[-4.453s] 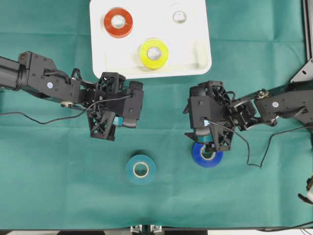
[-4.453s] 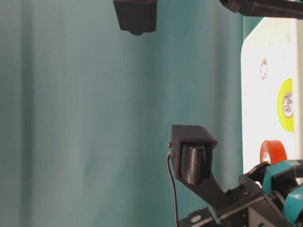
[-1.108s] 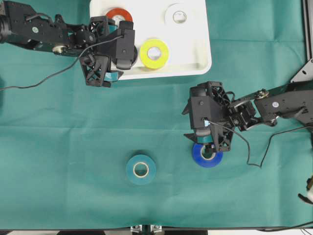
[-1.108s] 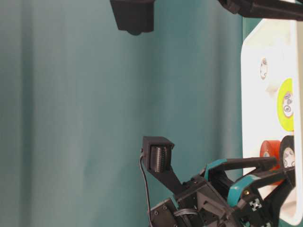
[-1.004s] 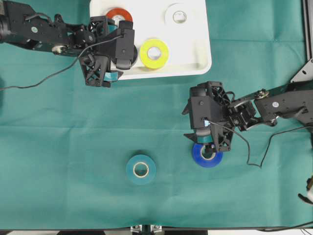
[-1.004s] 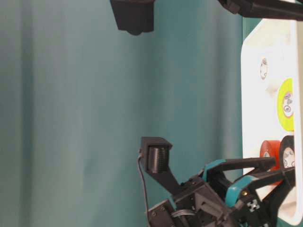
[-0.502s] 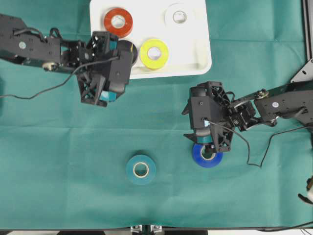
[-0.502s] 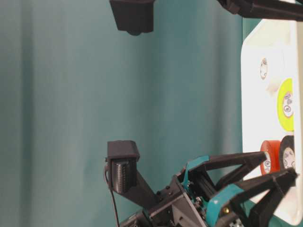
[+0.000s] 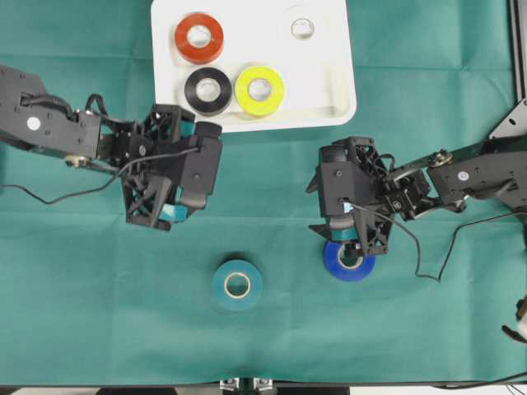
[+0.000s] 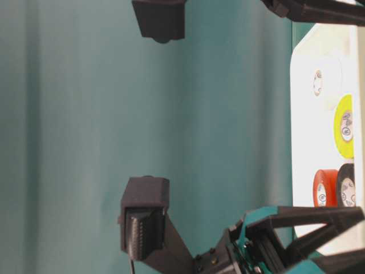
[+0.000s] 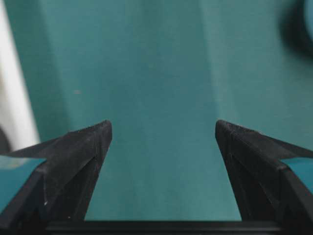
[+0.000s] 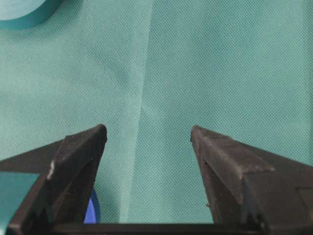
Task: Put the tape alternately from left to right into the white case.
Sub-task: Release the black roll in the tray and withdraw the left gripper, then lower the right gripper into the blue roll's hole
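The white case (image 9: pixel 329 90) at the back holds an orange-red roll (image 9: pixel 198 37), a white roll (image 9: pixel 301 29), a black roll (image 9: pixel 207 89) and a yellow roll (image 9: pixel 259 89). A teal roll (image 9: pixel 237 284) and a blue roll (image 9: pixel 351 263) lie flat on the green cloth. My left gripper (image 9: pixel 200 169) is open and empty over bare cloth, just in front of the case's left corner; its wrist view (image 11: pixel 163 129) shows only cloth between the fingers. The right gripper (image 12: pixel 148 132) is open and empty above the blue roll's (image 12: pixel 93 208) back edge.
The table-level view shows the case (image 10: pixel 302 114) at the right with all four rolls in it. The right arm's cable (image 9: pixel 428 263) loops over the cloth beside the blue roll. A metal frame (image 9: pixel 515 115) stands at the right edge.
The left gripper has let go of the black roll, which now lies in the case beside the yellow one, and has drawn back out of the case toward the table's front. The right arm stayed still.
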### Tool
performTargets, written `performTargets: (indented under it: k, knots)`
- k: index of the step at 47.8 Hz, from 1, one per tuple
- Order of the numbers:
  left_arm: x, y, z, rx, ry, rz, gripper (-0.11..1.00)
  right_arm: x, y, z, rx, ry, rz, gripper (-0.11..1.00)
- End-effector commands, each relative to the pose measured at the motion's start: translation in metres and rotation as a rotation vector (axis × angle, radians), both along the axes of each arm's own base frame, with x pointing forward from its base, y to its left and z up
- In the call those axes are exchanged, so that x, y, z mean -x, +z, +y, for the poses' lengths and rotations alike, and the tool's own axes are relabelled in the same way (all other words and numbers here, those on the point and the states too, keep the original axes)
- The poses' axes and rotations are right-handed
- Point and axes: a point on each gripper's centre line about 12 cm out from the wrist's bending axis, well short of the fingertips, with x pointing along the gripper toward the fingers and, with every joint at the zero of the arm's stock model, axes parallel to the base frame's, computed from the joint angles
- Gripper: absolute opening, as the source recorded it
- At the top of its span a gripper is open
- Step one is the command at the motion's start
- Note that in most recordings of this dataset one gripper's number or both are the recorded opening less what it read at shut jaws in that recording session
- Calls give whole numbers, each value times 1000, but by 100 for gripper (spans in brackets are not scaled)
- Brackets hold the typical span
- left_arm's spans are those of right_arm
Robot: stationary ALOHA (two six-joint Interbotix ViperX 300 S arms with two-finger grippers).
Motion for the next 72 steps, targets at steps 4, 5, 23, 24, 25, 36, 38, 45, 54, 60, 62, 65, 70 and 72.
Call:
performTargets:
  k: [4, 5, 23, 24, 25, 36, 38, 45, 54, 60, 62, 65, 70, 72]
  knots:
    - [-3, 11, -12, 27, 0, -32, 55, -8, 9, 3, -10, 4, -33, 79]
    - [-3, 11, -14, 29, -1, -30, 55, -8, 9, 3, -10, 4, -33, 79]
    - [-3, -6, -35, 93, 41, 12, 55, -9, 8, 3, -9, 5, -32, 79]
    - [-2, -7, -37, 98, 45, 16, 55, -9, 8, 3, -9, 4, -32, 79]
    - [-2, -7, -37, 101, 49, 18, 55, -8, 8, 3, -9, 5, -32, 79]
    - [-2, -10, -44, 139, 88, 25, 55, -9, 7, 3, -9, 4, -28, 79]
    - [-1, -11, -45, 143, 91, 31, 55, -9, 6, 3, -10, 5, -28, 79]
    - [0, -12, -47, 149, 97, 36, 55, -9, 6, 4, -11, 7, -29, 79]
    - [0, -12, -47, 149, 95, 32, 55, -9, 6, 3, -11, 6, -29, 79]
    - [0, -12, -47, 148, 94, 32, 55, -9, 6, 4, -11, 7, -29, 79]
    - [0, -12, -47, 149, 95, 36, 55, -9, 6, 4, -11, 7, -29, 79]
    - [0, -12, -47, 148, 94, 35, 55, -9, 6, 4, -11, 7, -29, 79]
    - [1, -13, -47, 147, 95, 37, 55, -9, 6, 4, -11, 7, -29, 79]
    - [0, -13, -47, 148, 94, 35, 55, -10, 7, 4, -12, 6, -32, 79]
